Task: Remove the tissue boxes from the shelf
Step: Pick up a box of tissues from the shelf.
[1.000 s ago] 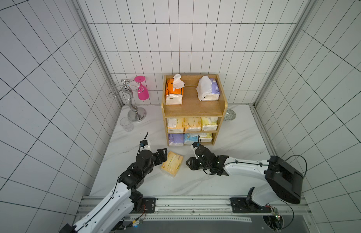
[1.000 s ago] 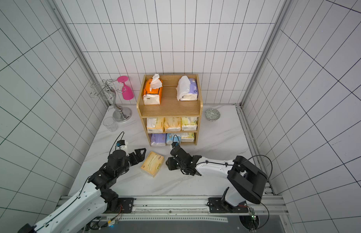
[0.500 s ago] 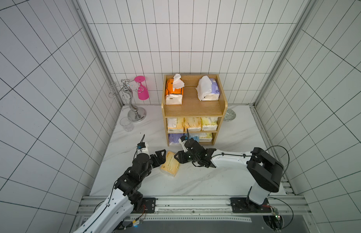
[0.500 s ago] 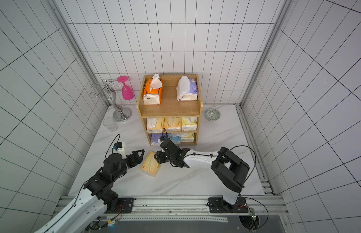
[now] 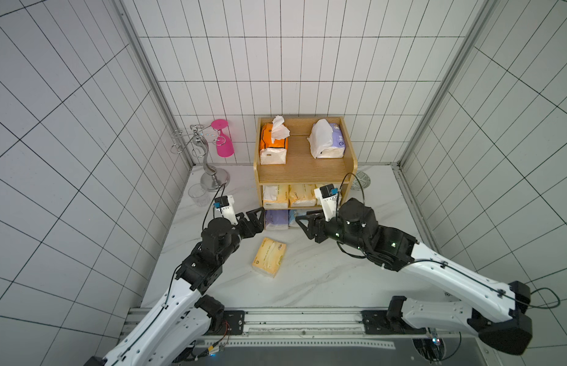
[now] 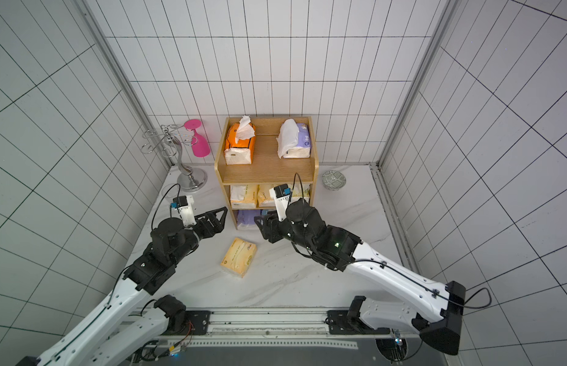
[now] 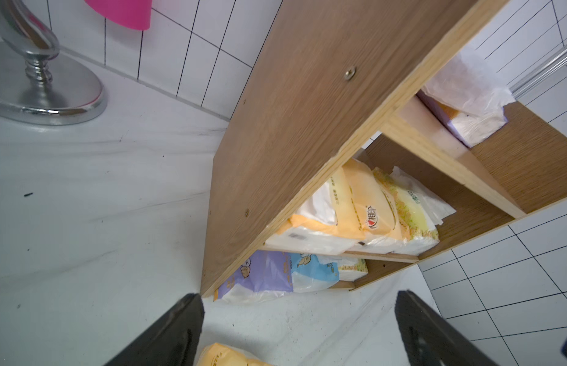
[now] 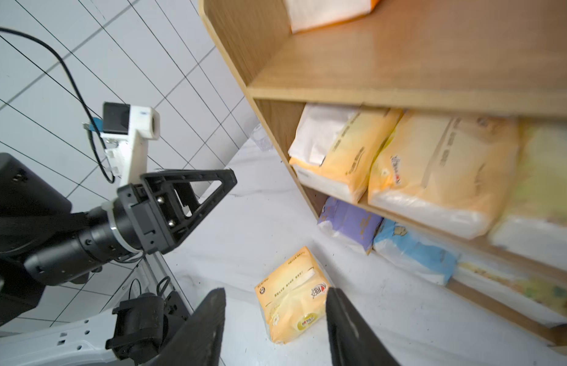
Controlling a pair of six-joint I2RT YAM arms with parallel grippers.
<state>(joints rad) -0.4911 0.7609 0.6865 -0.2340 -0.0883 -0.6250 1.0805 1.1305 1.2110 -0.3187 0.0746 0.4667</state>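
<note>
The wooden shelf (image 5: pixel 304 168) (image 6: pixel 266 164) stands against the back wall. Its top board carries an orange tissue pack (image 5: pixel 273 144) and a purple-and-white one (image 5: pixel 327 142). Cream-yellow packs (image 5: pixel 288 196) (image 8: pixel 434 177) fill the middle tier. A purple pack (image 5: pixel 276 219) (image 7: pixel 260 272) and a light blue pack (image 7: pixel 310 272) lie on the bottom tier. One yellow pack (image 5: pixel 269 261) (image 6: pixel 239 257) (image 8: pixel 293 294) lies on the table in front. My left gripper (image 5: pixel 260 218) (image 7: pixel 299 296) is open by the shelf's lower left corner. My right gripper (image 5: pixel 302 226) (image 8: pixel 276 290) is open and empty before the bottom tier.
A silver wire stand (image 5: pixel 209 164) holding a pink glass (image 5: pixel 223 142) is left of the shelf, with a clear glass (image 5: pixel 198 195) beside its base. A small patterned dish (image 5: pixel 361 180) sits to the shelf's right. Tiled walls close three sides.
Both grippers have moved up from the table towards the shelf's bottom tier. The right jaws have opened wider. The yellow pack on the table has stayed about where it was.
</note>
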